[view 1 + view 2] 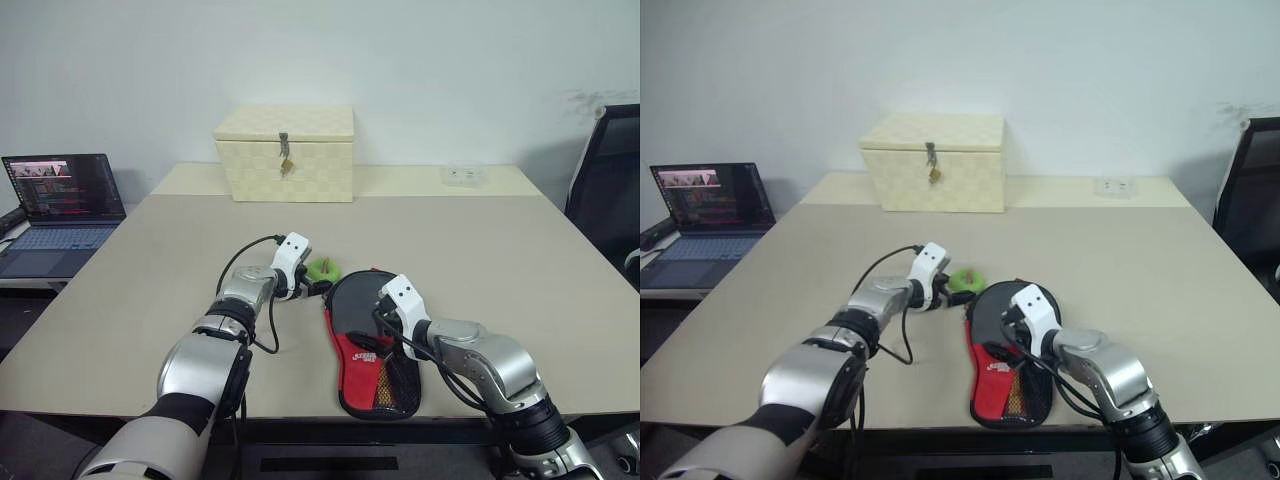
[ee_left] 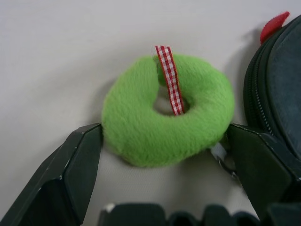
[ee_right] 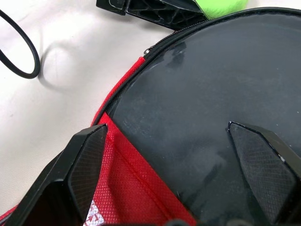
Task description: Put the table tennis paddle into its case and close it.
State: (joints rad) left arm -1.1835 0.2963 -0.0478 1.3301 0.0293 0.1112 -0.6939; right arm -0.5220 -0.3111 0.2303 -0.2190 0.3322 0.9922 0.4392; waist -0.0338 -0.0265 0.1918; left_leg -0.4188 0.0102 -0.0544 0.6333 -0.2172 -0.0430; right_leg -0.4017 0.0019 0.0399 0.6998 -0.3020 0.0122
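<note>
1. Head views: the case (image 1: 368, 345) lies flat near the table's (image 1: 500, 260) front edge, round black end away from the robot, red and mesh end towards it. The paddle is not separately distinguishable here.
2. Head views: left gripper (image 1: 312, 282) sits at the case's 10 o'clock, beside a green plush ring (image 1: 323, 268). Right gripper (image 1: 378, 318) hovers over the case's middle. A cream box (image 1: 285, 153) stands at 12 o'clock, far side; a laptop (image 1: 62, 205) at 9 o'clock.
3. Left wrist view: fingers (image 2: 75, 160) spread apart, one either side of the ring (image 2: 167, 117), both tips at its fuzzy edge; contact uncertain. A checked ribbon (image 2: 170, 80) loops through the hole. The zipper rim (image 2: 256, 101) is just beside the ring.
4. Right wrist view: fingers (image 3: 82, 160) wide apart above the case's (image 3: 207, 103) black face and red part, gripping nothing.
</note>
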